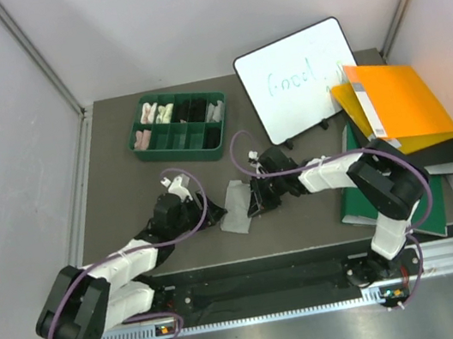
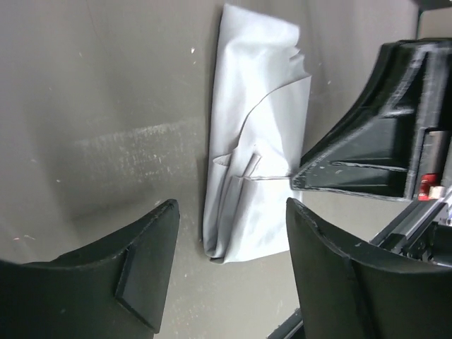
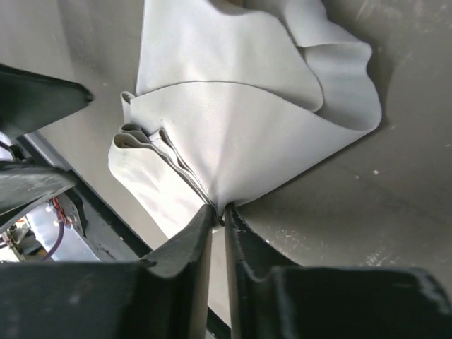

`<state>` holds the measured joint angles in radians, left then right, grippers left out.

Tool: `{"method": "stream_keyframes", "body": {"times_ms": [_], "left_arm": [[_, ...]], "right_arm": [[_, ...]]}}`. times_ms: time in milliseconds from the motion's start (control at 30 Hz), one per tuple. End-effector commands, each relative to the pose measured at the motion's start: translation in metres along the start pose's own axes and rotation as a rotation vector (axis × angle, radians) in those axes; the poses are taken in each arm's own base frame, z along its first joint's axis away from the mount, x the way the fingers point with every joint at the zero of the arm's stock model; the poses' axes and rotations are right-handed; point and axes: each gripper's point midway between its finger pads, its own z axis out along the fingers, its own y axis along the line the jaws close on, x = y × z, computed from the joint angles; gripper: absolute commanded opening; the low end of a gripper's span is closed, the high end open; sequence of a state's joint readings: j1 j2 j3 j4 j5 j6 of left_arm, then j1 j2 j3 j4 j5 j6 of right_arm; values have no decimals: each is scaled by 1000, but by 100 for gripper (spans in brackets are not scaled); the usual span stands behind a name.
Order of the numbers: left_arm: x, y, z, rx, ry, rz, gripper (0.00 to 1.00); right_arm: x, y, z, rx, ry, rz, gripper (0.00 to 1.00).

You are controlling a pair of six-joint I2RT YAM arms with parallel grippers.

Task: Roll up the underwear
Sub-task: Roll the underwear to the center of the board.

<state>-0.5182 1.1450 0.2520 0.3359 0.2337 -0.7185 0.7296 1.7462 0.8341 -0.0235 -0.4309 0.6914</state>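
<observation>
The left arm and right arm reach low across the counter, meeting at the light grey underwear lying mid-counter. Only the right wrist view shows the right jaws nearly closed, pinching the cloth's folded edge. The left wrist view shows the left jaws wide, straddling its end ungripped.

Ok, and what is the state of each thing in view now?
grey brief: folded, not rolled, one edge pinched.
right gripper: shut on the grey brief.
left gripper: open, holding nothing.
tray: partly filled with cloth rolls.
whiteboard: propped up, written on.
folders: closed, piled.
</observation>
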Motion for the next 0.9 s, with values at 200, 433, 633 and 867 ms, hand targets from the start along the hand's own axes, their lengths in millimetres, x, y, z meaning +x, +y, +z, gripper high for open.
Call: {"method": "stream_keyframes", "body": {"times_ms": [200,433,633,867], "left_arm": [[11,4,6,15,36,23,64],[20,5,13,32,75,6,53],[36,9,18,42,138,-12,38],[40,7,20,42,172,-22,4]], "right_arm": [[5,-35,12,153,16,-10,5],[4,-34,10,157,10,-11,4],[4,-34,10,155,9,-15,4],[-14,-14,-11,122,-76,-123,15]]}}
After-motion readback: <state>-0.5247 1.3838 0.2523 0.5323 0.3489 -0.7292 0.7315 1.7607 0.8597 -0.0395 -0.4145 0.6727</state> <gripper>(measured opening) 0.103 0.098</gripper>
